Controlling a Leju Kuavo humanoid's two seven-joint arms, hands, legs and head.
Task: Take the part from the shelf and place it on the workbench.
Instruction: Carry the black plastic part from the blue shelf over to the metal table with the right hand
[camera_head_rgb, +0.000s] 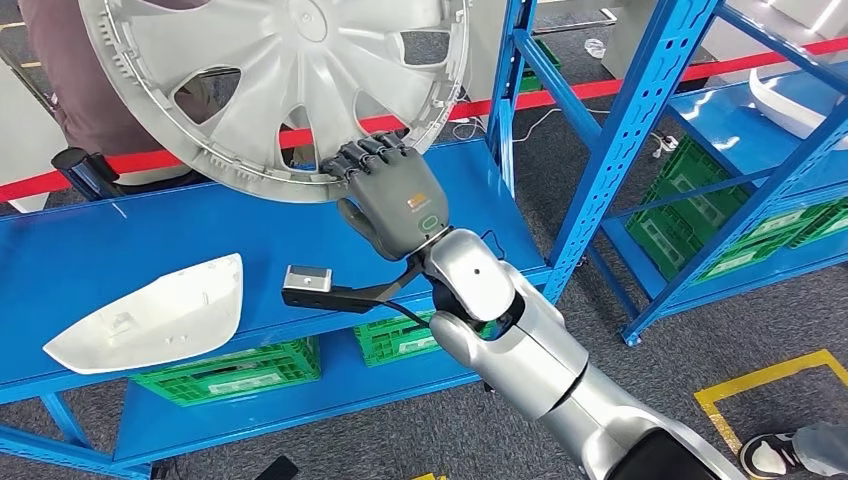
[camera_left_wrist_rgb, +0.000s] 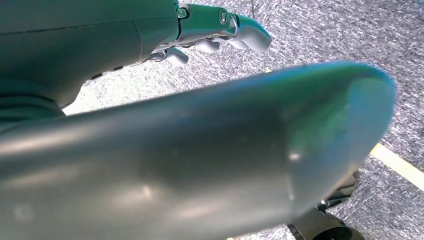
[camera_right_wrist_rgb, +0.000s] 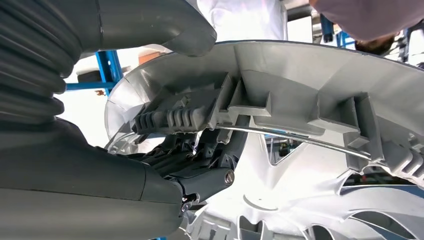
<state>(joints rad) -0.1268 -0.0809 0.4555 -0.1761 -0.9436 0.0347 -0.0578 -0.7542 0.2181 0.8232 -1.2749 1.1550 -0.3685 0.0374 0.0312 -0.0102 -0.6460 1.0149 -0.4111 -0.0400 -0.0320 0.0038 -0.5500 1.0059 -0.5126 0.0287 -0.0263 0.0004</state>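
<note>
Wheel cover (camera_head_rgb: 270, 80): large silver-grey plastic hubcap with spokes, held tilted up above the blue shelf (camera_head_rgb: 120, 250), its lower rim in the right hand (camera_head_rgb: 395, 195). No part of it rests on the shelf board in the head view.

Right hand: dark grey, on a silver arm that rises from the lower right. Its fingers (camera_head_rgb: 372, 152) curl over the rim's edge from the front while the thumb sits behind; the right wrist view shows the dark fingers (camera_right_wrist_rgb: 200, 165) tucked under the ribbed clips on the back of the wheel cover (camera_right_wrist_rgb: 310, 100). It grips the rim.

Left hand (camera_left_wrist_rgb: 210, 30): seen in the left wrist view above grey carpet, fingers loosely bent with nothing in them; whether they are spread or closed cannot be told.

Mirror housing (camera_head_rgb: 150, 315): white, curved shell lying on the shelf board, well apart from the wheel cover.

Green crates (camera_head_rgb: 235, 372): on the lower shelf level, beneath the board.

Second blue rack (camera_head_rgb: 700, 170): to the right, carrying more green crates and a white part on its upper level.

Person (camera_head_rgb: 70, 70): standing behind the shelf, partly hidden by the wheel cover.
</note>
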